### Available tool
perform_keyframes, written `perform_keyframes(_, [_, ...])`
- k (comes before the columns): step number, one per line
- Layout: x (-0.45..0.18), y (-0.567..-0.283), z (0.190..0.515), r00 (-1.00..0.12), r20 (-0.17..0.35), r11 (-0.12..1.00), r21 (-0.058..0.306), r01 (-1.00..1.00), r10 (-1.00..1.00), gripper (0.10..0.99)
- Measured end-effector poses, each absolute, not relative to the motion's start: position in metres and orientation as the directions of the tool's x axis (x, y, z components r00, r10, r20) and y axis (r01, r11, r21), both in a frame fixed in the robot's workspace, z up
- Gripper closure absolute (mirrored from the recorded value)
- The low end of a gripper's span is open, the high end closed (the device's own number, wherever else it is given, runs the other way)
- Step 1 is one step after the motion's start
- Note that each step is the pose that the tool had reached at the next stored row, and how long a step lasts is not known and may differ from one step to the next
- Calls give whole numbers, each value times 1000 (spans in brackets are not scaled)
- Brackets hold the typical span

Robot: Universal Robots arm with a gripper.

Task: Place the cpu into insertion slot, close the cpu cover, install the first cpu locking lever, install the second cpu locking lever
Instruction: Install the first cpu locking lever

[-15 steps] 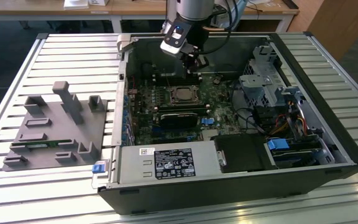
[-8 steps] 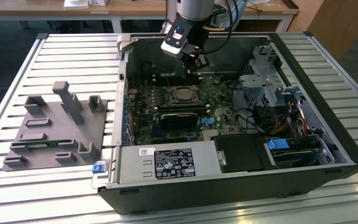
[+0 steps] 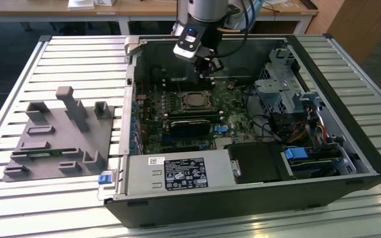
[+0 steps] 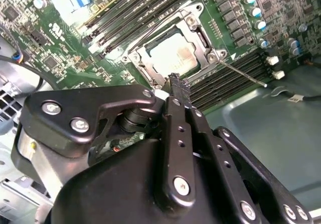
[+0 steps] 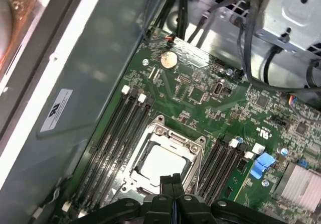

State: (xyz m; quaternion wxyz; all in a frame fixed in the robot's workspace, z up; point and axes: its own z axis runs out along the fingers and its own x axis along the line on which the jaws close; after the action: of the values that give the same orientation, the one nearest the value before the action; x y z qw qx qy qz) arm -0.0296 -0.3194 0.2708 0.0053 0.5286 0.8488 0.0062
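Claw (image 5: 171, 179) pinched shut, empty, just above cpu (image 5: 161, 163), which sits under cover (image 5: 173, 140). 1 lever (image 4: 244, 75) sticks out unlatched. It's thin, so fingertips may slip and scrape board (image 5: 210, 103).

The gripper (image 3: 212, 74) hangs inside the computer case (image 3: 376, 158), over the motherboard (image 5: 241, 121). Just beneath its fingertips lies the cpu (image 5: 163, 161), set within the window of the cpu cover (image 5: 178, 137), which lies flat around it. Banks of memory slots (image 5: 118, 133) flank the cover on either side of the gripper, one of them next to the case wall. A thin lever (image 4: 243, 73) juts from the cover's corner across one bank. Well away from the gripper, outside the case, a fixture block (image 3: 58, 134) rests on the table (image 3: 78, 54).
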Motion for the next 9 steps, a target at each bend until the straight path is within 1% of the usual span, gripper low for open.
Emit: perform_keyframes(9, [-30, -319, 271, -560, -5, 560, 15, 828, 828, 980])
